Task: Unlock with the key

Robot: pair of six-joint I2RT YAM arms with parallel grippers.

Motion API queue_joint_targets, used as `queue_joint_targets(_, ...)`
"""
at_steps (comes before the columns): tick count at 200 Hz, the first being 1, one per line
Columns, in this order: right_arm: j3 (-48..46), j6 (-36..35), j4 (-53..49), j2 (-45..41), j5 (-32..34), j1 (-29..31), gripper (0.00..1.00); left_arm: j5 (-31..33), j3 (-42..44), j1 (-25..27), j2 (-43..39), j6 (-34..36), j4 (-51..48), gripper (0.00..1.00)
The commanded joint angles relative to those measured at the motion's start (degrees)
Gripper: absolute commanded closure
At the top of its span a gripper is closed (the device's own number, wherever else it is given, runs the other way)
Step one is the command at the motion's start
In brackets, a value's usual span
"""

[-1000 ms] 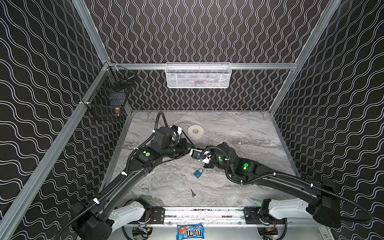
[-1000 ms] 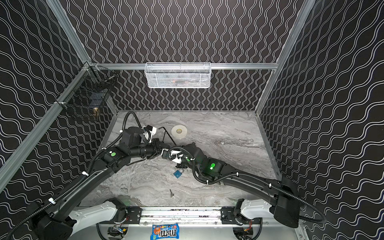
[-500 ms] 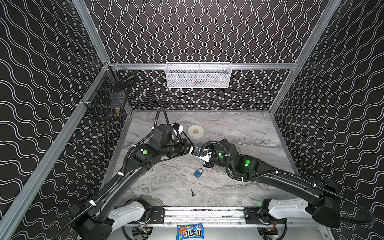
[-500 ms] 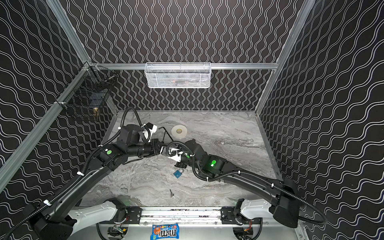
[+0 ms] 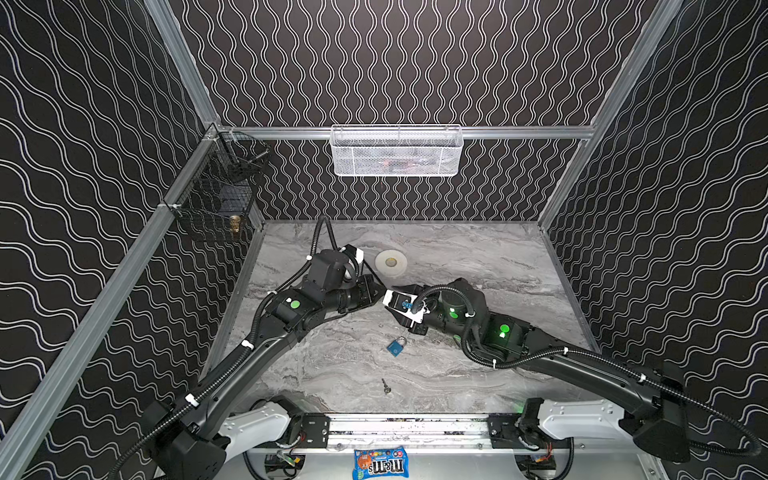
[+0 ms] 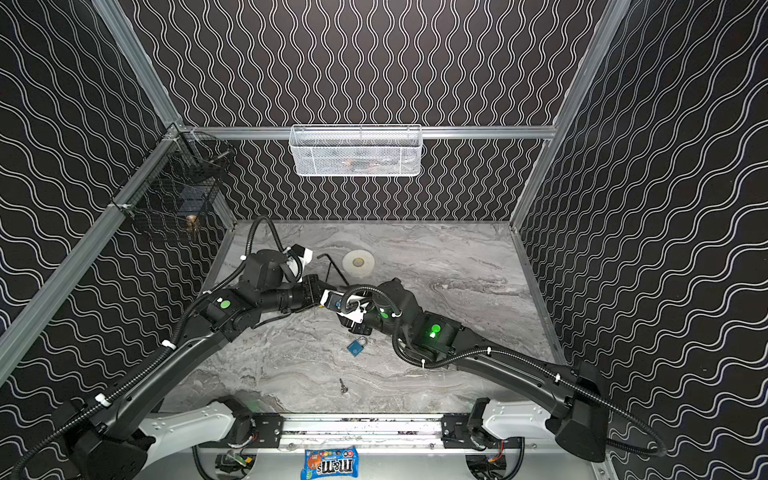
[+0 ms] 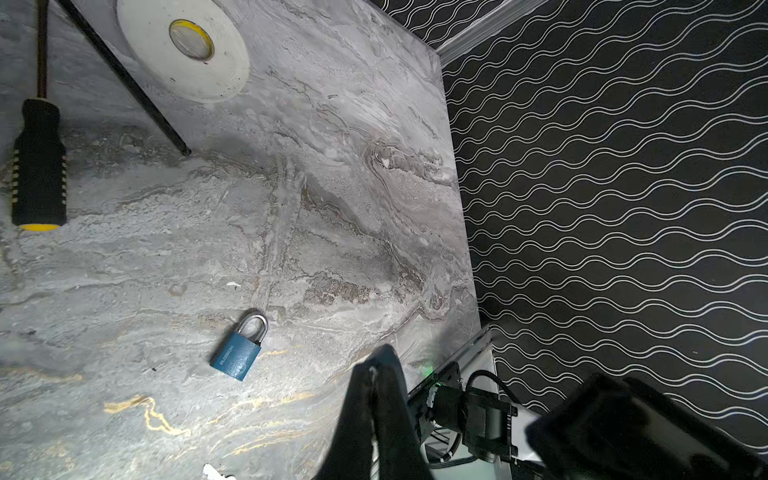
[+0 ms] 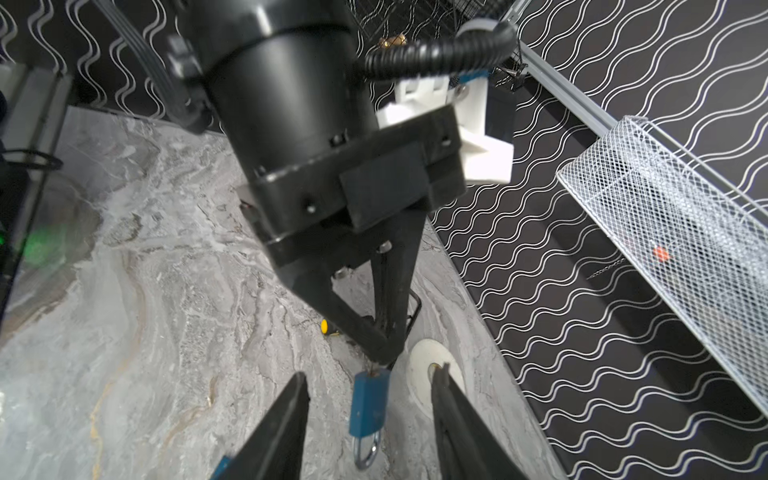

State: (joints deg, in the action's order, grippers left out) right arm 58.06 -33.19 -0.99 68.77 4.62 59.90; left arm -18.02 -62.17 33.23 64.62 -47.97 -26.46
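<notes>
Padlock (image 8: pixel 369 401) dangles off key (image 8: pixel 376 369) pinched in left gripper (image 8: pixel 384 357) — jaws tight. Right gripper (image 8: pixel 369 376) spread wide, empty, fingers flanking padlock, not touching. Key seated — turn, shackle release seemingly pending.

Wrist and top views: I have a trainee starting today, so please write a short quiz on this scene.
1. True or false: the right fingers are shut.
2. Which lies nearest the front rail: A tape, B key, C screwdriver?
3. In the right wrist view, what hangs at the tips of the left fingers?
Key: 1 false, they stand open. 2 B. 3 a blue padlock, shackle down.
</notes>
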Motion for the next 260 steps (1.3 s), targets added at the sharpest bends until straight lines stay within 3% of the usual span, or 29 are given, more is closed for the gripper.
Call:
queue_joint_targets(1, 0.16, 9.21, 1.53, -1.35, -4.18, -2.17, 0.39, 0.92, 1.11, -0.02, -0.23, 1.85, 6.08, 1.00)
queue_joint_targets(12, 1.62, 19.21, -0.23, -1.53, -9.05, -6.42, 0.37, 2.14, 2.47, -0.09, -0.84, 4.21, 8.76, 1.00)
queue_joint_targets(25, 1.68, 34.65, 0.45, -1.69, -20.39, -14.59, 0.31, 3.29, 3.90, -0.05, -1.79, 7.28, 11.13, 1.00)
queue_joint_targets(49, -1.94, 59.94, 6.63, -1.92, -38.13, -25.94, 0.30, 0.75, 10.28, -0.01, -5.06, 9.71, 25.47, 1.00)
queue_joint_targets(74, -10.03, 79.74, 20.00, -2.20, -48.70, -32.36, 0.30, -1.54, 12.06, -0.08, -5.69, 11.69, 30.47, 1.00)
queue_joint_targets(102, -14.48, 95.64, 37.03, 1.05, -53.60, -34.50, 0.29, -4.70, 15.39, -0.06, -6.06, 11.37, 38.62, 1.00)
queue_joint_targets(136, -13.77, 103.73, 49.34, 5.54, -57.72, -34.50, 0.32, -5.16, 16.62, -0.04, -6.28, 12.91, 40.94, 1.00)
queue_joint_targets(159, -13.91, 101.15, 45.16, 6.51, -57.10, -34.45, 0.35, -5.57, 17.25, -0.07, -5.88, 12.59, 43.11, 1.00)
queue_joint_targets(188, -13.30, 101.10, 47.98, 7.77, -57.74, -32.62, 0.37, -5.89, 17.41, -0.10, -5.35, 12.14, 44.35, 1.00)
queue_joint_targets(242, -13.20, 102.48, 52.07, 10.68, -58.89, -31.51, 0.61, -5.16, 17.01, -0.06, -5.19, 11.76, 44.85, 1.00)
queue_joint_targets(260, -13.50, 103.03, 54.30, 10.90, -58.82, -31.43, 0.65, -4.84, 16.95, 0.05, -5.21, 11.81, 44.42, 1.00)
